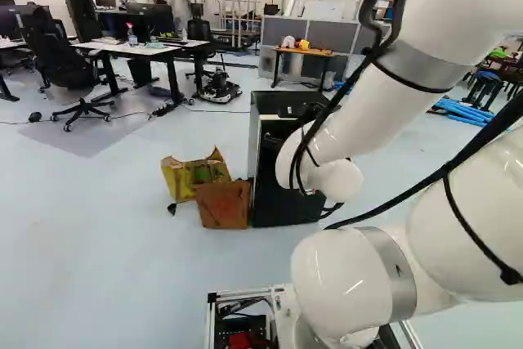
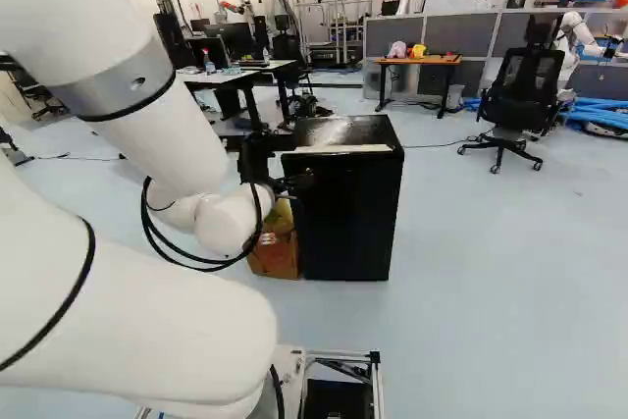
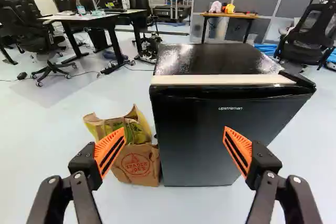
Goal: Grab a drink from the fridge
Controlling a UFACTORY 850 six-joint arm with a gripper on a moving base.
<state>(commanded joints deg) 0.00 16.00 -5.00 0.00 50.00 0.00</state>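
Standing upright on the floor [image 3: 257,205], the black fridge [image 3: 215,59] is found straight ahead of the spread jaws of the gripper [image 2: 292,166]. A wide space is left between the orange pads [image 3: 111,150], and nothing is pinched there. The fridge's front is turned toward the jaws, and its door [image 3: 197,135] is seen through the space between them and behind one finger; it appears closed. The door is touched by neither fingertip. A pale strip [image 3: 220,80] is seen along the front edge of the fridge's top, farther ahead of the jaws than the fingertips.

Beyond the other finger, close beside the fridge, two paper bags are set on the floor. The brown bag [image 3: 144,166] is placed nearer the jaws and partly overlaps the yellow-green bag [image 3: 137,132] behind it. Both are seen beside the fridge's front rather than in front of its middle.

Well ahead of the jaws, past the fridge, a wooden-topped table [image 3: 239,15] is seen, with a yellow object [image 3: 229,9] and a pale pink object [image 3: 216,7] on it. Past the bags, a desk [image 3: 118,15] is placed, on which a spray bottle [image 3: 80,8] is stood.
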